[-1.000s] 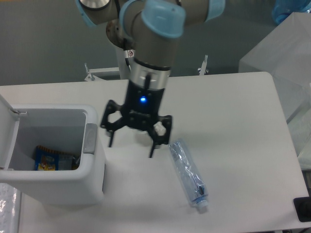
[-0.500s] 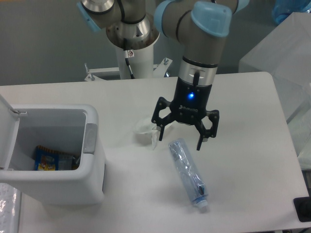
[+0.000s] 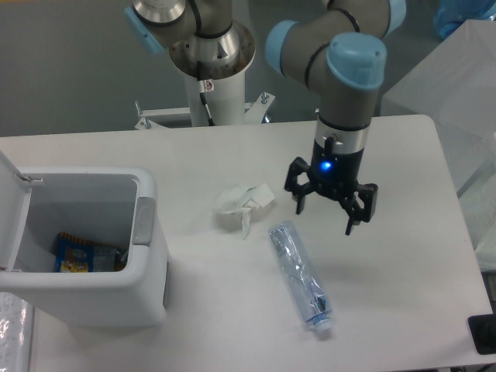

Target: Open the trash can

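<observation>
The white boxy trash can [image 3: 143, 298] stands at the table's left front with its lid [image 3: 8, 167] swung up and back at the left edge. A grey button strip [image 3: 142, 222] sits on its right rim. A colourful wrapper [image 3: 74, 255] lies inside. My gripper [image 3: 325, 219] hangs open and empty over the table, far right of the can, just above and right of a clear plastic bottle [image 3: 299, 277].
A crumpled white tissue [image 3: 241, 204] lies mid-table between can and gripper. The bottle lies on its side, cap toward the front. The arm's base pillar [image 3: 213, 77] stands at the back. Translucent boxes [image 3: 449, 85] sit at the right.
The gripper has moved steadily right, from beside the can's rim to past the bottle, uncovering the tissue. The can stayed open and still.
</observation>
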You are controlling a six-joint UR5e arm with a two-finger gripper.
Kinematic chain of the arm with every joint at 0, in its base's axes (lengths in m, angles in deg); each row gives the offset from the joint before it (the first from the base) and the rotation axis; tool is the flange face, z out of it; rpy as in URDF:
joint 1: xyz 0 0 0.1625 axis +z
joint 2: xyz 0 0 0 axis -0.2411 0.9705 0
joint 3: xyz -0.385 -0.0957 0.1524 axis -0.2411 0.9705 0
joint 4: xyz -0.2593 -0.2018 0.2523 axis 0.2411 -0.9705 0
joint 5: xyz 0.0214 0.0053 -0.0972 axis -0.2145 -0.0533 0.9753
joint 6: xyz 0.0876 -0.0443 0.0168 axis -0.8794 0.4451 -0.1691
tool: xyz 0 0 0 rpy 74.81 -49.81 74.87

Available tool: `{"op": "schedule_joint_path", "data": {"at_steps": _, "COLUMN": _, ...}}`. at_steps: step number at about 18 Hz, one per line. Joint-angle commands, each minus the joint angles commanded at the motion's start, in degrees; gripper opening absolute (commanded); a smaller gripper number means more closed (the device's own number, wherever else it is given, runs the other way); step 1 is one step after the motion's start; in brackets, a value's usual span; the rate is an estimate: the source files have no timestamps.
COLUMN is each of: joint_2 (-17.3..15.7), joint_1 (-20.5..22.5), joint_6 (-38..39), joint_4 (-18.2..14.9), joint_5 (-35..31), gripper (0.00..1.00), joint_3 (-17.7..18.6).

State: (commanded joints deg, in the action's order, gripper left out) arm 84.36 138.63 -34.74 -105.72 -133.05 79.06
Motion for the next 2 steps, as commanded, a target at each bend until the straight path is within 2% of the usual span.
{"op": "schedule_joint_path", "data": {"at_steps": 2, "joint_2": 0.53, "joint_1": 0.00, "joint_6": 0.00, "joint_4": 0.00, "joint_5": -0.89, "gripper": 1.00, "joint_3": 0.17}}
